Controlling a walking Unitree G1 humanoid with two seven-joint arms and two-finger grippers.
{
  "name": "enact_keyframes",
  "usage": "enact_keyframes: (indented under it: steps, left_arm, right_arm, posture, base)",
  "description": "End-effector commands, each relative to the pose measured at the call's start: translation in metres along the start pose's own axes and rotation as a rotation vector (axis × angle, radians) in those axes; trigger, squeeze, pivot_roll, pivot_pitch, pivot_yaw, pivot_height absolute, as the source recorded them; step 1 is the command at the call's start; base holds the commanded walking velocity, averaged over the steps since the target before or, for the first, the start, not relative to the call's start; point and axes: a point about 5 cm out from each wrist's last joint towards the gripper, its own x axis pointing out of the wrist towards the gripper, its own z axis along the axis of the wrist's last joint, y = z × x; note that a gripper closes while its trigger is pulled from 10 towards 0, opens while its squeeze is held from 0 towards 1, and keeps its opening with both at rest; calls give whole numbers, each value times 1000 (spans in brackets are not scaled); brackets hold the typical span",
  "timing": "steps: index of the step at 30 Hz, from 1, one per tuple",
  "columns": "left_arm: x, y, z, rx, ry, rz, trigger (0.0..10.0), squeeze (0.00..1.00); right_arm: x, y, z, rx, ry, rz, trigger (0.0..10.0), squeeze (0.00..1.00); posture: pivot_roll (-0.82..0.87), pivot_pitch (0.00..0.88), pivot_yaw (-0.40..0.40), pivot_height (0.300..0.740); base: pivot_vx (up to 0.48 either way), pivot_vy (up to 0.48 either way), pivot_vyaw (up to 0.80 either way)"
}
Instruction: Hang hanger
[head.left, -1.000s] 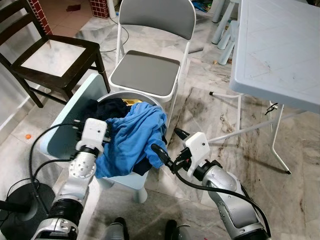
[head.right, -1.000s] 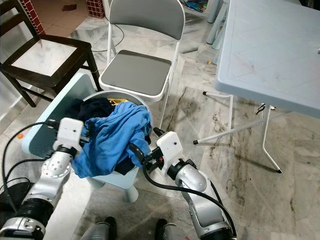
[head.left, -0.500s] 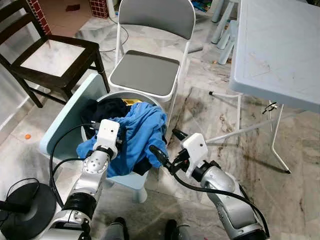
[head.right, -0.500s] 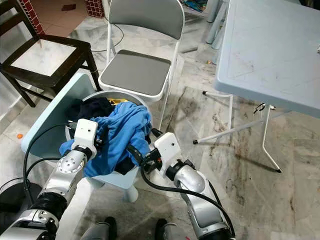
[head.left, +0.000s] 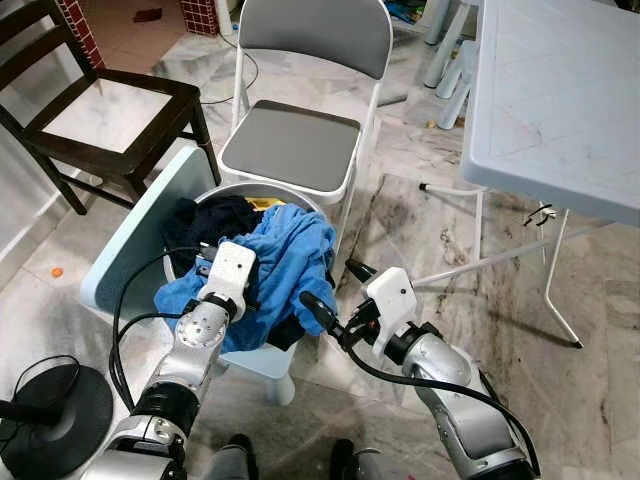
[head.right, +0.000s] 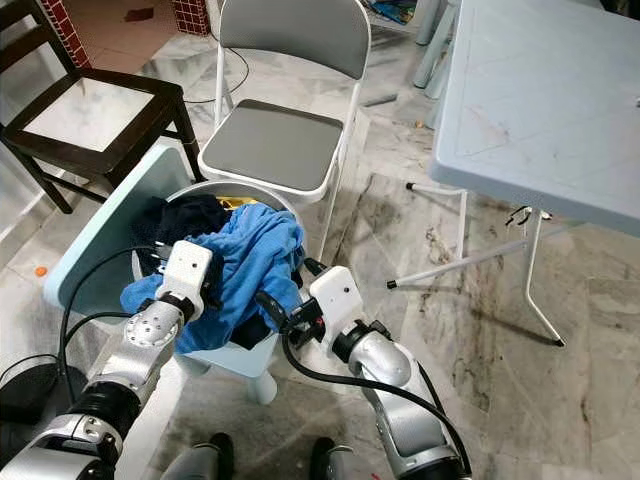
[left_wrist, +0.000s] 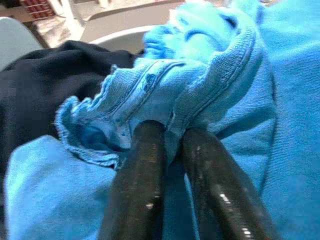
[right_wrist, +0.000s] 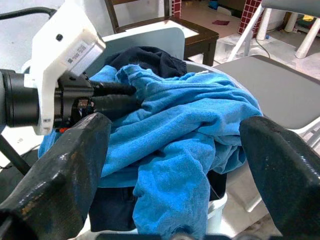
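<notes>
I see my left gripper (left_wrist: 167, 150) clamped on a bunched fold of the blue shirt (head.left: 285, 262), its two black fingers (left_wrist: 136, 185) pressed nearly together with cloth pinched between them. A second ago that arm sat further out, beside the laundry basket (head.left: 250, 360); it has since swung in over the pile and bitten into the fabric. My right gripper (head.left: 333, 300) holds with its fingers spread wide apart, just beside the basket's near edge and facing the heap, much as it did a moment back.

The shirt lies draped over the basket, on top of a dark garment (head.left: 212, 218). A grey folding chair (head.left: 295, 140) stands right behind the basket, a dark wooden chair (head.left: 95, 110) to the left, and a pale plastic table (head.left: 550, 90) to the right.

No hanger is visible to me; the only task-related thing I can find is the shirt. I judge that the grasp means lifting the shirt out comes next, so the hanging itself has not yet begun.
</notes>
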Motion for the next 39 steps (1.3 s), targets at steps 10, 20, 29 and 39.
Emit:
enact_keyframes:
  steps: [10, 20, 29, 39]
  left_arm:
    - [-2, -43, -2, 209, -10, -233, 0, 0]
    - [-22, -41, -9, 380, -115, -222, 0, 0]
    - [-39, -21, -6, 441, -232, -57, 10000, 0]
    - [-51, 29, 31, 352, -412, 332, 10000, 1000]
  right_arm:
    - [0, 0, 2, -15, -6, -6, 10000, 0]
    - [0, 0, 1, -16, -5, -12, 10000, 0]
    - [1, 0, 1, -28, -2, 1, 10000, 0]
    - [3, -1, -1, -35, 7, 15, 10000, 0]
  posture:
    - [108, 246, -81, 740]
    - [111, 244, -77, 740]
    - [123, 243, -88, 740]
    - [138, 240, -91, 740]
  base:
    - [0, 0, 0]
    - [0, 0, 0]
    - [0, 0, 0]
    - [0, 0, 0]
